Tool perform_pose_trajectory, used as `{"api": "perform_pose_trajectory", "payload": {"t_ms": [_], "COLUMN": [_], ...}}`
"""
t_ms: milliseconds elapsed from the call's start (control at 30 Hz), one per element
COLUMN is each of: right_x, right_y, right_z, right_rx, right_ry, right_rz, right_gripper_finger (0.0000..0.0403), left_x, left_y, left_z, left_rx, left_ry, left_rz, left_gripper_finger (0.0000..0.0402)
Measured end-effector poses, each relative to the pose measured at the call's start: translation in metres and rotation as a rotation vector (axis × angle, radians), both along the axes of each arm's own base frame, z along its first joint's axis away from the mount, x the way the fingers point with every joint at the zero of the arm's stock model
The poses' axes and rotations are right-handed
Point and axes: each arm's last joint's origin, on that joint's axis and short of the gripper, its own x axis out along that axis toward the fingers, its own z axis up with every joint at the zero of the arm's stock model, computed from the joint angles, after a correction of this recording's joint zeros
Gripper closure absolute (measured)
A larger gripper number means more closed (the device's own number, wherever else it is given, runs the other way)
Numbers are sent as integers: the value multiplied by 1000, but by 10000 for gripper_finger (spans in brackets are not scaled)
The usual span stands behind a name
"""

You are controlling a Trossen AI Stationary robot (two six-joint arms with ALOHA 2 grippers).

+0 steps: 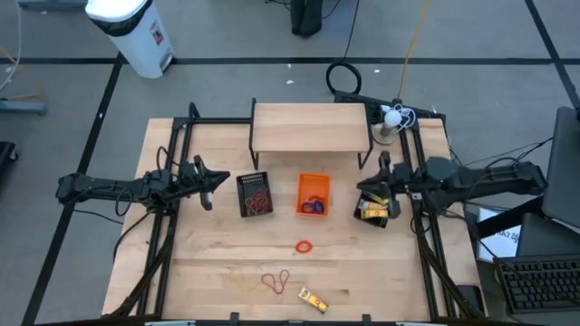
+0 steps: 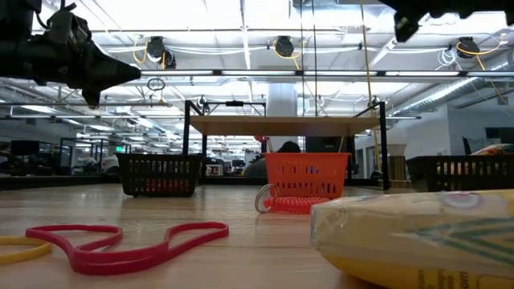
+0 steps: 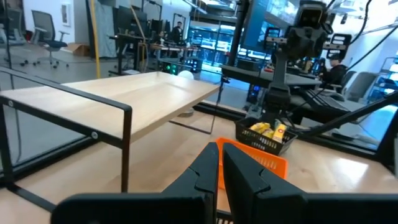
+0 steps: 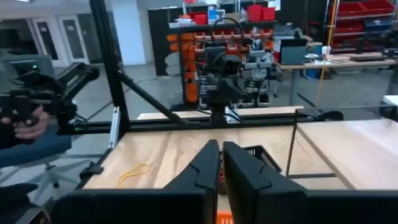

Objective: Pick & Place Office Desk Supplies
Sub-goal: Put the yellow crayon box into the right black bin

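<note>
My left gripper (image 1: pixel 214 184) (image 3: pixel 219 163) hovers shut and level above the table's left side, beside a black basket (image 1: pixel 255 194) that holds red rubber bands. My right gripper (image 1: pixel 366 186) (image 4: pixel 220 158) is shut with nothing in it, raised over a black basket (image 1: pixel 373 211) (image 3: pixel 267 134) of yellow packets. An orange basket (image 1: pixel 314 195) (image 2: pixel 307 175) between the two holds purple rings. Loose on the wood lie a red ring (image 1: pixel 304 245), a red rubber band (image 1: pixel 276 281) (image 2: pixel 120 241), a tan band (image 1: pixel 243 279) and a yellow packet (image 1: pixel 314 299) (image 2: pixel 418 233).
A wooden shelf on black legs (image 1: pixel 310 127) (image 2: pixel 281 124) stands at the table's far side behind the baskets. Black frame rails run along both table sides (image 1: pixel 163 226). Bare wood lies between the baskets and the loose items near the front edge.
</note>
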Motion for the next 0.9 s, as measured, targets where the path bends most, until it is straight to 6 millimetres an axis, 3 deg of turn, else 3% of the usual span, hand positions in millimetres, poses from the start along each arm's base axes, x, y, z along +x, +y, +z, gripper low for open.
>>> {"api": "perform_pose_trajectory", "payload": {"t_ms": [400, 833, 900], "right_x": [-36, -36, -36], "right_y": [-1, -4, -5], "right_z": [-48, -110, -111], "right_rx": [5, 97, 120], "right_ry": [-124, -34, -28], "right_rz": [67, -25, -64], "right_gripper_finger": [402, 402, 402], "left_x": [0, 0, 0], "left_y": [0, 0, 0], "left_z": [0, 0, 0], "left_rx": [75, 154, 161], "left_ry": [24, 49, 51], "left_rz": [-1, 4, 12], "left_gripper_finger": [380, 380, 380]}}
